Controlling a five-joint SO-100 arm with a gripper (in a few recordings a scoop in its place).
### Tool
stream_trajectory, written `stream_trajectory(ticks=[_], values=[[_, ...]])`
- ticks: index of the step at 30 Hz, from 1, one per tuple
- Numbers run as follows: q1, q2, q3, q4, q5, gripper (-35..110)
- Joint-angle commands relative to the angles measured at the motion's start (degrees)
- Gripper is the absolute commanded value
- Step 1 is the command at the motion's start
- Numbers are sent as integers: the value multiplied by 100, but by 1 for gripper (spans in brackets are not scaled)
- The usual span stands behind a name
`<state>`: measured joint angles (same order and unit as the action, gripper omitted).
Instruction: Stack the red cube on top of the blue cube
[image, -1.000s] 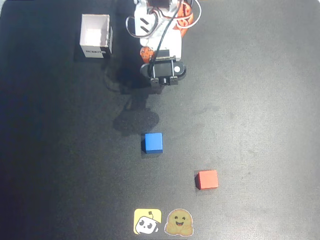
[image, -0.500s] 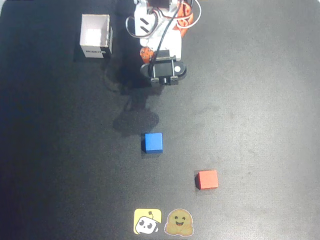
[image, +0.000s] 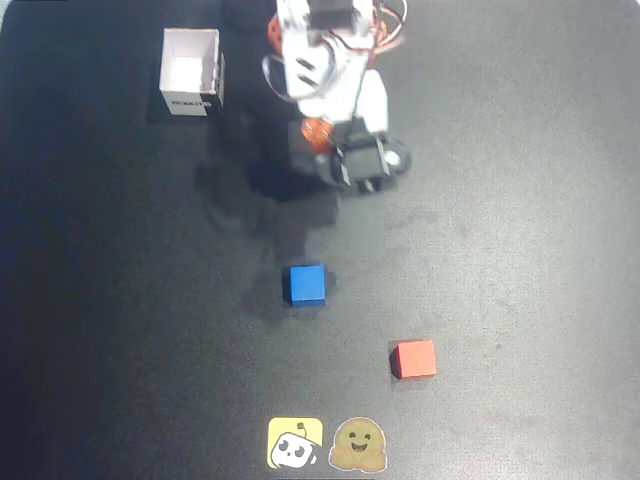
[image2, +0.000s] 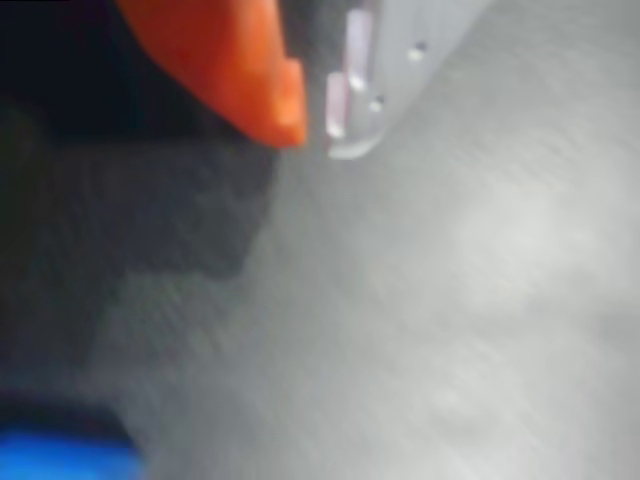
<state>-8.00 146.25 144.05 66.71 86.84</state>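
Dark worktop (image: 520, 200) is carrying everything, seen from overhead. White-and-orange arm (image: 330, 70) is sitting at the far edge, reaching toward the near side and leaning a bit right. White open box (image: 190, 72) is standing far left, well apart from the cubes. Tool (image2: 315, 120) is showing in the wrist view with its orange finger and clear finger tips almost touching, so it is reading as closed and gripping nothing; overhead it is sitting at (image: 362, 165), hanging above bare worktop.

Blue cube (image: 306, 285) is lying near the middle of the worktop, nearer than the tool and slightly left of it; a blurred blue patch (image2: 65, 460) is showing at the bottom-left corner of the wrist view. Red cube (image: 414, 359) is lying nearer still and to the right, apart from the blue one, flat on the worktop. Two small stickers (image: 325, 443) are sitting at the near edge.

Progress: nothing stacked so far. Red cube is untouched, so reaching it, grasping, lifting, carrying over blue and releasing are all left, by my judgement.
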Motion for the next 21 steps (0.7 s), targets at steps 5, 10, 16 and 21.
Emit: stream_trajectory(ticks=[5, 10, 16, 21], values=[[-791, -1898, -1450, -624, 369, 0], [-1090, -3067, -2505, -703, 422, 0], [-1169, -4140, -3375, -844, 475, 0], [-1107, -4878, -4140, -853, 694, 0]])
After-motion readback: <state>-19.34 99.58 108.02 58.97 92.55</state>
